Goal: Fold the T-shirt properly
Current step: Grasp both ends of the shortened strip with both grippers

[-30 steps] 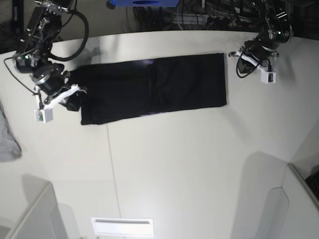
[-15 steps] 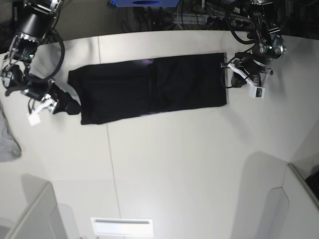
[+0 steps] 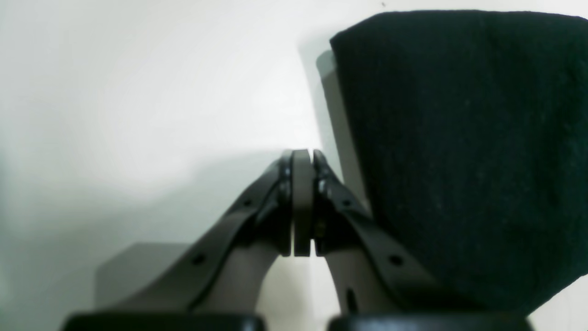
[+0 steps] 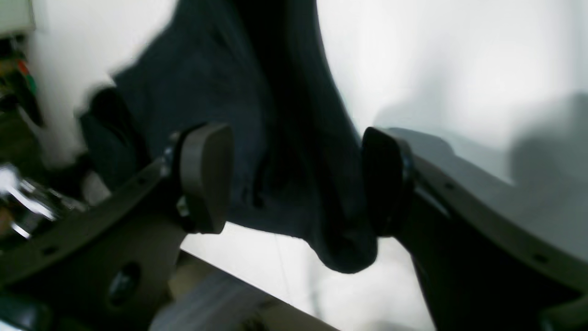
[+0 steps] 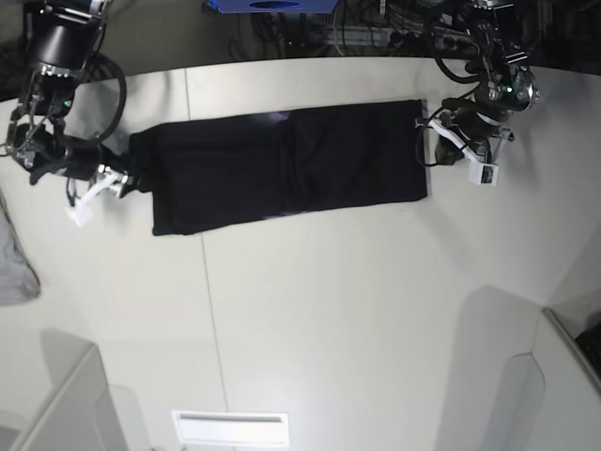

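The black T-shirt [image 5: 282,169] lies flat on the white table [image 5: 329,310] as a long folded strip running left to right. My right gripper [image 5: 131,178] is at the strip's left end. In the right wrist view it [image 4: 294,179] stands open, with the T-shirt [image 4: 275,138] lying beyond its spread fingers [image 4: 204,177], untouched. My left gripper [image 5: 430,141] is at the strip's right edge. In the left wrist view it [image 3: 303,156] is shut on nothing, low over the table, just left of the T-shirt's edge [image 3: 459,138].
A light grey cloth [image 5: 14,263] hangs over the table's left edge. A blue object [image 5: 272,5] and cables lie behind the table's far edge. A white slotted plate [image 5: 230,427] sits at the front, and raised panels [image 5: 56,404] stand in both front corners.
My right gripper has opened and come down toward the shirt's left end. The left arm has come down to the shirt's right edge, still shut.
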Motion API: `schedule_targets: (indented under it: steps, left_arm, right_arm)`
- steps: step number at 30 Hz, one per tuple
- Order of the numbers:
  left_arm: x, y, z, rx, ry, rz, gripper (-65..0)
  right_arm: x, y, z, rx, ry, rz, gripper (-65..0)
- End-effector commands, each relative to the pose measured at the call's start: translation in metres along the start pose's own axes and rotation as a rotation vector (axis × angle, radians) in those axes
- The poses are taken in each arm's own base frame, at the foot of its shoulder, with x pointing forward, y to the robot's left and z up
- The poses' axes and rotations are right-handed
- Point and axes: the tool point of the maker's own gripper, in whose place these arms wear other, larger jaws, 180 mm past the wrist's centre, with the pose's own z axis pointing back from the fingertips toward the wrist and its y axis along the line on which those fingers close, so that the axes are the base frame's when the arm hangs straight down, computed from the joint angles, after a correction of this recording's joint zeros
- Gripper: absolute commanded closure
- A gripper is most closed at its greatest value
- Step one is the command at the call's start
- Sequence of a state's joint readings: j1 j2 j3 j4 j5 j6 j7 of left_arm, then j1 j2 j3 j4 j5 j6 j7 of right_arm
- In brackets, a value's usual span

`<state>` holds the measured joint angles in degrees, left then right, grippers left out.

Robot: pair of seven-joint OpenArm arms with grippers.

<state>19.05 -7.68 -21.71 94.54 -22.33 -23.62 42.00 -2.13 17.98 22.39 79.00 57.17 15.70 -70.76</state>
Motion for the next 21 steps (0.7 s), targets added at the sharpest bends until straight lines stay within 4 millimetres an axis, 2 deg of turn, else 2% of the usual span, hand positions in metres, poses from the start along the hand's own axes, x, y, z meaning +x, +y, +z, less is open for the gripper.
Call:
schedule_targets:
  steps: [1, 16, 21]
  left_arm:
    - [-0.006, 0.006, 0.002, 0.023, 0.040, -0.020, 0.0]
    - [-0.006, 0.006, 0.002, 0.024, 0.039, -0.022, 0.0]
    - [-0.006, 0.006, 0.003, 0.024, 0.040, -0.022, 0.0]
  right_arm:
    - [0.013, 0.008, 0.003, 0.021, -0.041, 0.034, -41.1]
    - [-0.036, 0.027, -0.038, 0.055, 0.052, 0.102, -40.5]
    - [-0.036, 0.031, -0.042, 0.063, 0.044, 0.110, -40.4]
